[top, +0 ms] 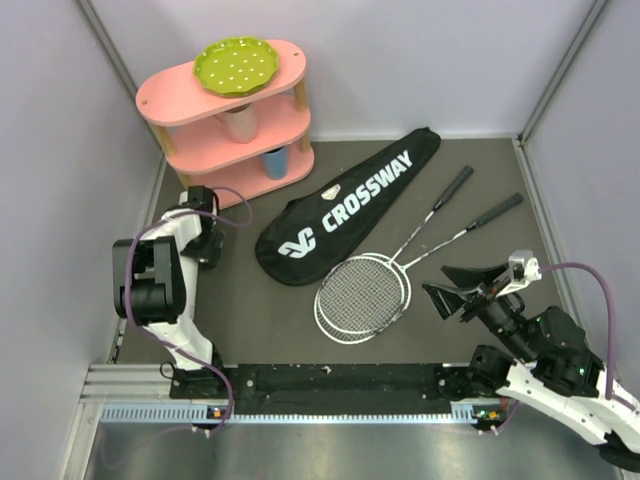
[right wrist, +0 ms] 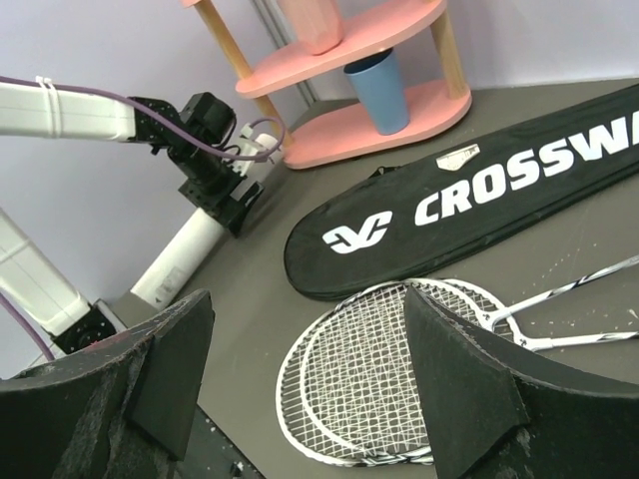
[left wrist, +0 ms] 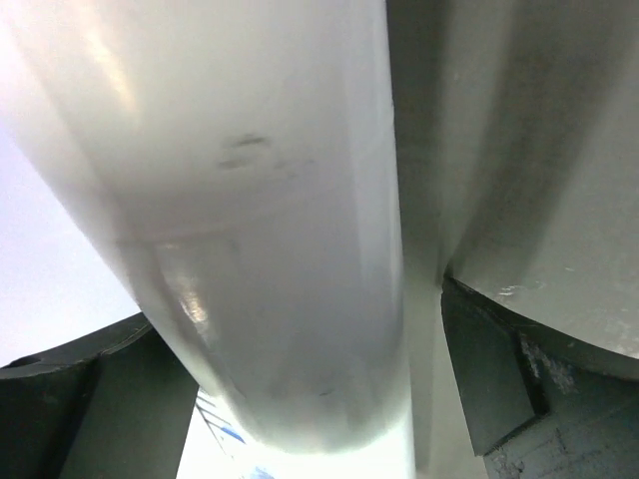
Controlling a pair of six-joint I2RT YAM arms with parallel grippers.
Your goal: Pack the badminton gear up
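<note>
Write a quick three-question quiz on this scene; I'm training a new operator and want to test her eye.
1. True or false: the heads of the two thin silver rackets overlap.
2. The green dotted plate sits on which tier of the pink three-tier shelf? A top, B middle, C bottom.
3. Fill in: the right gripper is ____ and holds nothing.
Key: 1 true; 2 A; 3 open.
</note>
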